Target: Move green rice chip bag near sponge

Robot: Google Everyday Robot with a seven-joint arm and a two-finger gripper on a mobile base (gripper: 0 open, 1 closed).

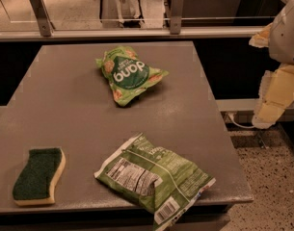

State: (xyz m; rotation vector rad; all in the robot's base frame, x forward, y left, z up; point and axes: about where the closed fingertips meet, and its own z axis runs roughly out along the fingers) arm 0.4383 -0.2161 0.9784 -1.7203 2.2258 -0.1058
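- Table [64, 95]: grey flat top that fills most of the view, with a railing along the far edge.
- Olive-green bag [153, 179]: the biggest item. It lies at the near edge, right of centre, label and barcode up, with one corner hanging over the edge. Not the target.
- Green rice chip bag [128, 75]: crinkled, lying far centre, its "dang" lettering upside down from here. It is well apart from the sponge, and nothing touches it.
- Sponge [38, 176]: near left corner, scrub face up, apart from both bags.
- Gripper [274, 100]: off the table at the far right, well apart from the chip bag. Open.
- Step, as judged: approach only, no grasp yet. The next move calls for a reach left to far centre and a hold on the crinkled bag. Then comes a carry to near left, keeping wide of the olive-green bag.
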